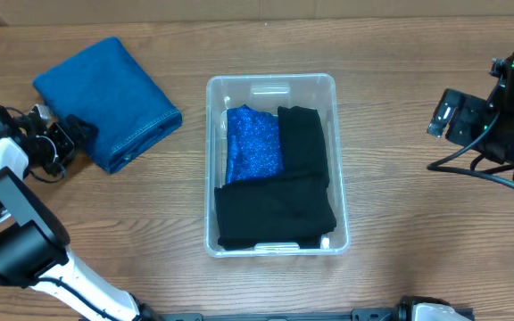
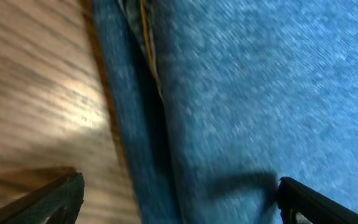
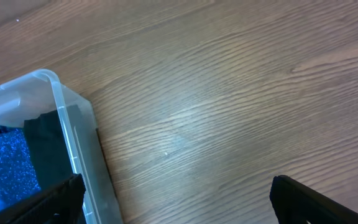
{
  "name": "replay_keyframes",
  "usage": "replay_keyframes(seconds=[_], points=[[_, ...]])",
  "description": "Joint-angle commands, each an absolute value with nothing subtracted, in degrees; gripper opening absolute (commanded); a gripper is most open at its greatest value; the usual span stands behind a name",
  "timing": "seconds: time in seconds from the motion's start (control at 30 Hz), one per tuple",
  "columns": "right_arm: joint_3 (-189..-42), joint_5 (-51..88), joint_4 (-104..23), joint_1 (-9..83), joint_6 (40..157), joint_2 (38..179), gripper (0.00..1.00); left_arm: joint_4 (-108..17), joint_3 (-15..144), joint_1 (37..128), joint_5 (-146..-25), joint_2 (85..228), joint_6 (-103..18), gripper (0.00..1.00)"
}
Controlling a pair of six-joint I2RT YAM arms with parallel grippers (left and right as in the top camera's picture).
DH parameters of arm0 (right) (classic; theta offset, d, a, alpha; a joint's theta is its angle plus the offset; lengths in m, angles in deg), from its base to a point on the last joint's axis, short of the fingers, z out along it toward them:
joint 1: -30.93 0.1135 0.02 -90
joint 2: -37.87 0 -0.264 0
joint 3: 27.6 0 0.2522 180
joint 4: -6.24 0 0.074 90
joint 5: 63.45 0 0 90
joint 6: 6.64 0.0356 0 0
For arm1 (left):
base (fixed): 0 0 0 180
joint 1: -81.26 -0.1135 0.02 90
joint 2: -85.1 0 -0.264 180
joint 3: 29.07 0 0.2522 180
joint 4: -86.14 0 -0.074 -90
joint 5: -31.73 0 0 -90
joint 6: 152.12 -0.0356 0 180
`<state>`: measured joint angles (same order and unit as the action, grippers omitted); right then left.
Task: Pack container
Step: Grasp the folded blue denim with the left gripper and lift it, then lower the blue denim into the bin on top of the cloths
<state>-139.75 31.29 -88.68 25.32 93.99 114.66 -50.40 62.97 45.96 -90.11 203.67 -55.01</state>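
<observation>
denim [image 1: 105, 94], folded, is lying left of the container [image 1: 210, 160] centred on the surface [image 1: 400, 53], the spread left gripper [image 2: 179, 199] is straddling the denim's edge, and a shallow pinch is risking unfolding it; the right gripper [image 3: 178, 199] is hanging spread.

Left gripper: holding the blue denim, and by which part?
Nothing is held. The left gripper is open over the edge of the folded denim; the right gripper is open above the table.

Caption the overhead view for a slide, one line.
Left gripper open at the edge of folded blue denim, beside the clear container holding black garments and sparkly blue cloth.
</observation>
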Motion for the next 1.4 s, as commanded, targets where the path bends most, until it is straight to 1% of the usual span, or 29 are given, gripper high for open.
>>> replay_keyframes(seconds=[0.0, 0.1, 0.23, 0.3, 0.43, 0.47, 0.5, 0.53, 0.57, 0.6, 0.63, 0.7, 0.77, 0.87, 1.0, 1.1, 1.2, 1.3, 1.37], points=[[-139.6, 31.46, -87.74, 25.17, 93.81, 114.55, 1.0, -53.22, 62.84, 45.61, -91.53, 206.62, -53.46, 1.0], [-139.6, 31.46, -87.55, 25.17, 93.81, 114.55, 1.0, -56.28, 62.84, 45.74, -94.7, 209.42, -52.28, 1.0], [-139.6, 31.46, -87.33, 25.17, 93.81, 114.55, 1.0, -59.91, 62.84, 47.16, -100.38, 213.83, -46.25, 1.0], [-139.6, 31.46, -87.33, 25.17, 93.81, 114.55, 1.0, -61.46, 62.84, 49.32, -103.77, 216.02, -43.34, 1.0], [-139.6, 31.44, -87.39, 25.17, 93.84, 114.55, 1.0, -65.7, 62.84, 55.42, -103.79, 216.93, -37.98, 1.0], [-139.6, 31.44, -87.44, 25.17, 93.81, 114.55, 1.0, -67.32, 62.84, 56.91, -103.81, 216.91, -35.62, 0.95], [-139.6, 31.44, -87.52, 25.17, 93.84, 114.55, 1.0, -68.81, 62.84, 58.11, -103.96, 216.91, -33.61, 0.85], [-139.6, 31.44, -87.57, 25.17, 93.84, 114.55, 1.0, -70.12, 62.84, 58.98, -104.53, 216.91, -33.31, 0.62], [-139.6, 31.44, -87.57, 25.17, 93.84, 114.55, 1.0, -70.75, 62.84, 59.57, -104.88, 216.91, -33.26, 0.43], [-139.6, 31.42, -87.57, 25.17, 93.84, 114.55, 1.0, -70.93, 62.84, 59.97, -104.88, 216.89, -33.13, 0.33], [-139.6, 31.42, -87.57, 25.17, 93.84, 114.55, 1.0, -70.93, 62.84, 60.14, -104.88, 216.89, -33.15, 0.26], [-139.6, 31.44, -87.57, 25.17, 93.84, 114.55, 1.0, -70.95, 62.84, 60.14, -105.87, 216.89, -33.18, 0.22], [-139.6, 31.42, -87.57, 25.17, 93.84, 114.55, 1.0, -70.97, 62.84, 60.14, -105.97, 216.89, -33.2, 0.22], [-139.6, 31.44, -87.57, 25.17, 93.84, 114.55, 1.0, -70.99, 62.84, 60.12, -106.37, 216.8, -33.18, 0.04], [-139.6, 31.44, -87.81, 25.17, 93.84, 114.55, 1.0, -70.84, 62.84, 60.01, -107.92, 213.7, -35.45, 0.04], [-139.6, 31.44, -87.83, 25.17, 93.84, 114.55, 1.0, -68.26, 62.84, 60.01, -107.77, 203.27, -39.27, 0.04], [-139.6, 31.44, -87.81, 25.17, 93.84, 114.55, 1.0, -66.29, 62.84, 59.97, -107.37, 192.48, -39.25, 0.04], [-139.6, 31.44, -87.85, 25.17, 93.84, 114.55, 1.0, -64.11, 62.84, 59.99, -102.74, 181.46, -39.91, 0.04], [-139.6, 31.44, -87.92, 25.17, 93.84, 114.55, 1.0, -63.67, 62.84, 59.99, -102.37, 176.22, -40.34, 0.04]])
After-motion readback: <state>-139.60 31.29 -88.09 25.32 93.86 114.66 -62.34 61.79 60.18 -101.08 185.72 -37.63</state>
